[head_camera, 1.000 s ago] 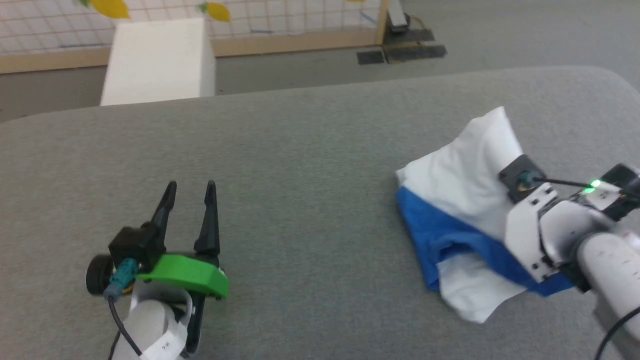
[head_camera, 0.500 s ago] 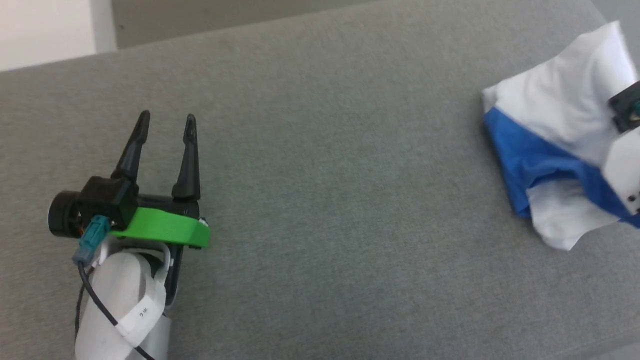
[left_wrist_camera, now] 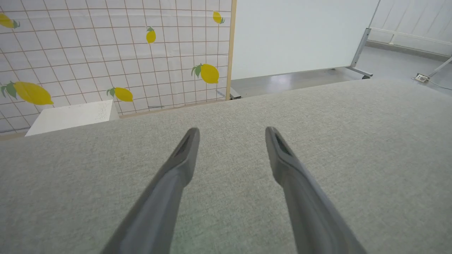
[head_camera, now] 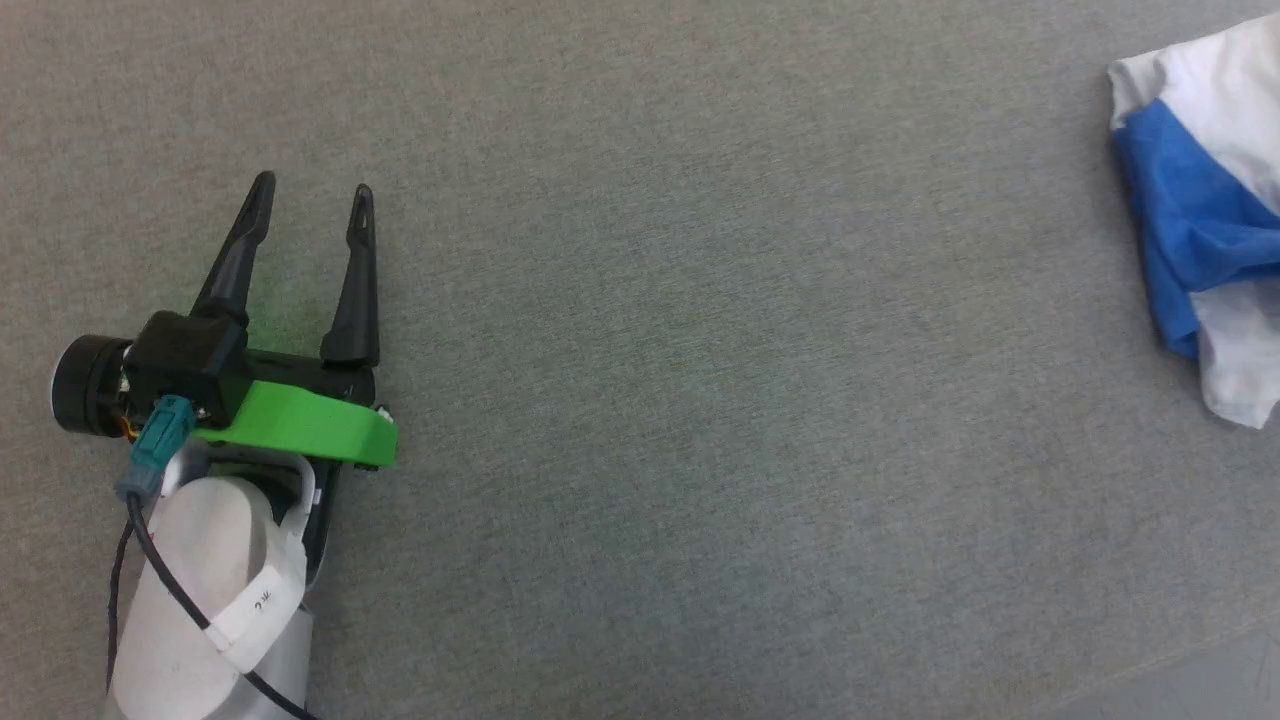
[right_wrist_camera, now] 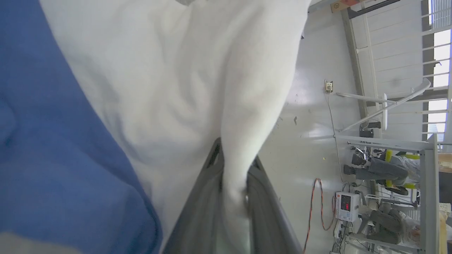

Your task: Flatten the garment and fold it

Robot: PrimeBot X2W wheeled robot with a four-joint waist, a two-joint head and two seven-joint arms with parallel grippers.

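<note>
The garment (head_camera: 1200, 200) lies bunched at the right edge of the head view, white cloth above a blue band, partly cut off by the frame. In the right wrist view a white fold of the garment (right_wrist_camera: 183, 81) is pinched between the dark fingers of my right gripper (right_wrist_camera: 235, 162), which is shut on it; blue fabric lies to the left. My left gripper (head_camera: 310, 190) hovers open over the grey surface far left of the garment, with nothing between its fingers (left_wrist_camera: 183, 155).
A grey fabric-covered table (head_camera: 700, 350) spreads between the left gripper and the garment. Beyond its far edge stand a white box (left_wrist_camera: 70, 116), a lemon-print grid panel (left_wrist_camera: 116, 53) and a white board (left_wrist_camera: 300, 35). Cables and equipment sit on the floor (right_wrist_camera: 317, 141).
The camera has tilted down and swung left, so the whole picture shifted; the garment now sits at the right edge and the right arm is out of frame. The left gripper stays open.
</note>
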